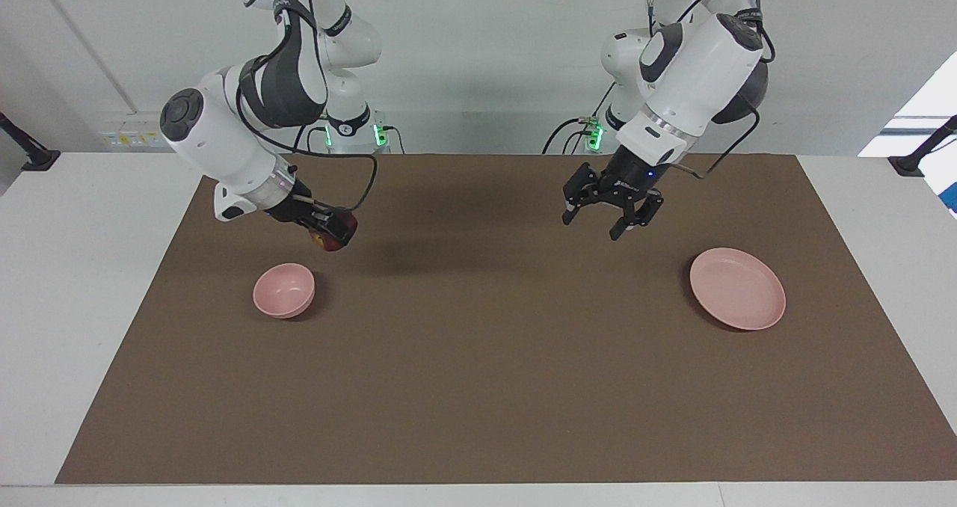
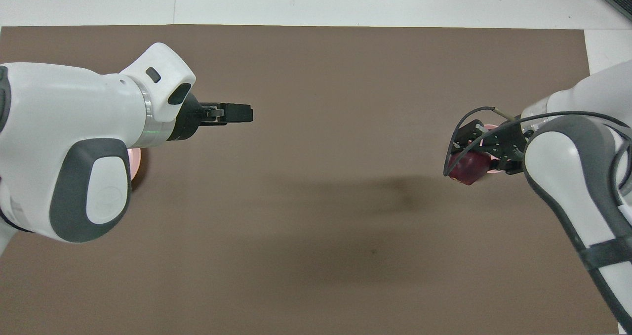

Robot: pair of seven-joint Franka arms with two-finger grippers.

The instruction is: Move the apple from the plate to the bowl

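Above the bowl [image 1: 284, 289], our right end effector [image 1: 333, 235] grips the apple [image 1: 330, 241], so the empty plate [image 1: 737, 288] is done with. We judge only lowering and release remain; our left end effector [image 1: 611, 219] waits open over the surface [image 1: 478, 387].

— Right arm? — Bent low toward its end of the table, right gripper [image 1: 334, 232] raised, jaws clamped. — Left? — Left gripper [image 1: 611, 211] hangs mid-air nearer the edge opposite the robots, fingers [image 1: 620, 229] spread.
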